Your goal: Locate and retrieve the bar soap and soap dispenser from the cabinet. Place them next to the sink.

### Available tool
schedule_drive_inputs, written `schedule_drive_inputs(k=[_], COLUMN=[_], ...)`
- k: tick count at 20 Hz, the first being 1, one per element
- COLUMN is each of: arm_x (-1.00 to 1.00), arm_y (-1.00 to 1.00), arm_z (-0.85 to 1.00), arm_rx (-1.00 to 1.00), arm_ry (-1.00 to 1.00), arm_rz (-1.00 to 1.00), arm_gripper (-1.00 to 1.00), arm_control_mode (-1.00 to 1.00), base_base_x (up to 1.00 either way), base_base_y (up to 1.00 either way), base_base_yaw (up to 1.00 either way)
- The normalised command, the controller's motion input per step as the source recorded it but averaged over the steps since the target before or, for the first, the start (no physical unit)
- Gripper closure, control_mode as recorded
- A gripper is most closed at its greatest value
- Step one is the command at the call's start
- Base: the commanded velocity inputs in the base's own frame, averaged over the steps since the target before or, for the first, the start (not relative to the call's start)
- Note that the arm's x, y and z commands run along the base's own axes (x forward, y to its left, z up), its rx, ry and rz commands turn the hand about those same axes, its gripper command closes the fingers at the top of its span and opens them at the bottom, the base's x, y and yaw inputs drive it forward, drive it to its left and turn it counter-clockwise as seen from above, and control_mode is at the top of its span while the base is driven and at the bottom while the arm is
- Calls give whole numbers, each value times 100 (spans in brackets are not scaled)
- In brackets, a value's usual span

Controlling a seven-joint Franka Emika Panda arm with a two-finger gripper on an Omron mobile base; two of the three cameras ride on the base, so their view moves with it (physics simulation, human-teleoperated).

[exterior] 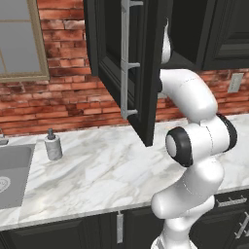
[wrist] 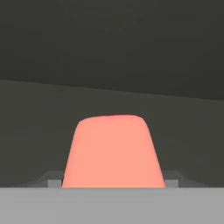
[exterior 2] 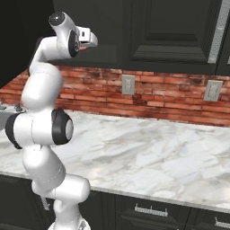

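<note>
The salmon-pink bar soap (wrist: pixel 112 151) sits between my two fingertips (wrist: pixel 54 182) in the hand view, and both tips touch its sides. Behind it are the dark floor and back wall of the cabinet. My gripper (exterior 2: pixel 91 39) is raised at the level of the black wall cabinet (exterior 2: pixel 148 31), shut on the soap. The cabinet door (exterior: pixel 146 73) stands open with its long silver handle (exterior: pixel 125 58), and my arm passes behind it. The grey soap dispenser (exterior: pixel 53 145) stands upright on the marble counter just right of the sink (exterior: pixel 12 170).
The marble counter (exterior: pixel 112 170) runs along a red brick wall. Wall outlets (exterior 2: pixel 127 84) sit on the brick. A window (exterior: pixel 19 44) is above the sink. Black base cabinets with short silver handles (exterior 2: pixel 150 210) lie below the counter.
</note>
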Motion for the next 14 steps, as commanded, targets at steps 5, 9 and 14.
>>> schedule_drive_inputs(k=[5, 9, 14], arm_x=[-52, -67, -64], arm_y=[0, -2, -4], arm_z=[0, 5, 7], arm_rx=[0, 1, 1], arm_ry=[-6, -6, -4], arm_rz=[0, 0, 0], arm_gripper=[100, 100, 100], arm_control_mode=[-100, -100, -100], base_base_x=[0, 0, 0], base_base_y=[0, 0, 0], base_base_yaw=[0, 0, 0])
